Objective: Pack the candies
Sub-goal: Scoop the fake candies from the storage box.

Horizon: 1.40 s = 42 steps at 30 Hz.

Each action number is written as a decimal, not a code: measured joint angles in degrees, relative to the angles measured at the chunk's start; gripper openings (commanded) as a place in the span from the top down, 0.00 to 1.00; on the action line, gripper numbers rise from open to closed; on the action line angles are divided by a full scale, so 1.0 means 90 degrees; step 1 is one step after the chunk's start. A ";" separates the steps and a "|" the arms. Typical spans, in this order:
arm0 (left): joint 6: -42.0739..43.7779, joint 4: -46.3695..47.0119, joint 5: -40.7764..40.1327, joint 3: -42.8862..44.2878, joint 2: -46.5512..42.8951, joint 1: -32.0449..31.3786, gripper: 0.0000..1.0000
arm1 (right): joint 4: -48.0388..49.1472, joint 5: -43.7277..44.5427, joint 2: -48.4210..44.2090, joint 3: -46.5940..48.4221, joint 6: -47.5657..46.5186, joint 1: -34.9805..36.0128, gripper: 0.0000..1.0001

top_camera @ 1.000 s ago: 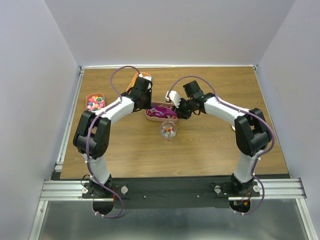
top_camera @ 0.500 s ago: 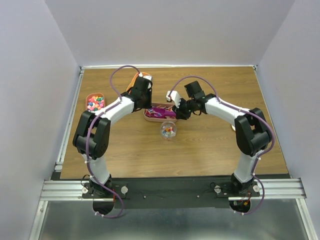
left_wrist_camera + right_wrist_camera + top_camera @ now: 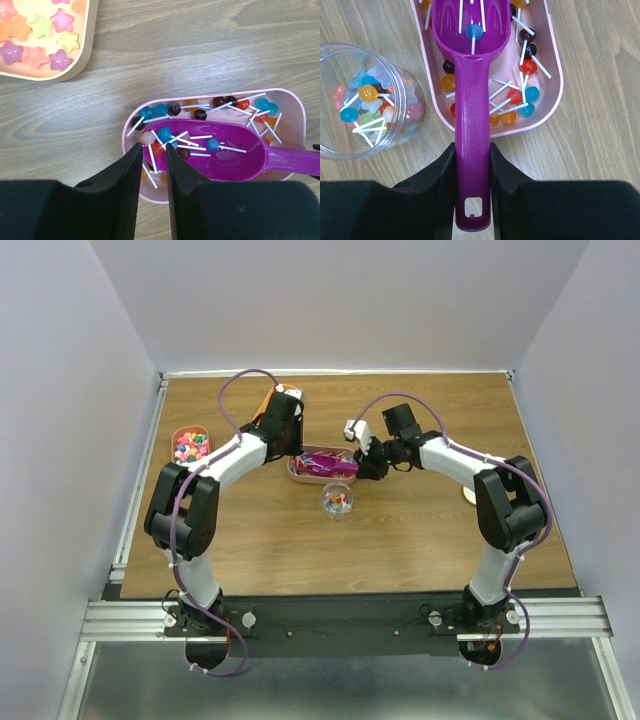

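The candies are small lollipops with white sticks; several lie in the pink oblong tray (image 3: 295,107) and a few in the bowl of the magenta scoop (image 3: 230,160). My right gripper (image 3: 472,146) is shut on the scoop's handle (image 3: 470,90), and the bowl rests inside the tray (image 3: 555,95). One blue candy (image 3: 474,31) sits at the bowl's neck. My left gripper (image 3: 154,147) hovers over the tray's other end, jaws a narrow gap apart with nothing between them. In the top view the tray (image 3: 300,475) lies between both grippers.
A clear round jar (image 3: 367,100) holding several candies stands just beside the tray, also visible from above as the jar (image 3: 336,501). A second tray (image 3: 87,45) of star-shaped sweets lies at the far left (image 3: 190,444). A small white object (image 3: 468,495) sits by the right arm.
My right gripper has stayed nearly in place, still holding the scoop in the tray. The left arm has barely moved.
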 measured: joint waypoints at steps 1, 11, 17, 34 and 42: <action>-0.0002 0.0000 0.0000 0.0000 -0.0007 0.0007 0.67 | 0.0044 -0.0046 -0.0012 -0.0032 0.0005 -0.0027 0.99; -0.0027 0.0061 -0.0012 -0.0044 -0.0240 0.0092 0.67 | 0.0313 -0.0279 -0.0267 -0.0279 0.0114 -0.0080 0.99; -0.0051 0.0214 -0.0175 -0.0238 -0.0612 0.0209 0.67 | 0.0483 -0.0369 -0.0493 -0.0294 0.0163 -0.0117 0.99; -0.0019 0.0503 -0.0787 -0.0517 -0.1401 0.0498 0.49 | 0.0571 -0.0376 -0.1132 -0.0624 0.0294 -0.0216 0.99; 0.0114 0.0806 -0.1362 -0.0792 -0.2106 0.0510 0.25 | 0.0578 -0.0299 -0.1836 -0.0833 0.0546 -0.0233 0.99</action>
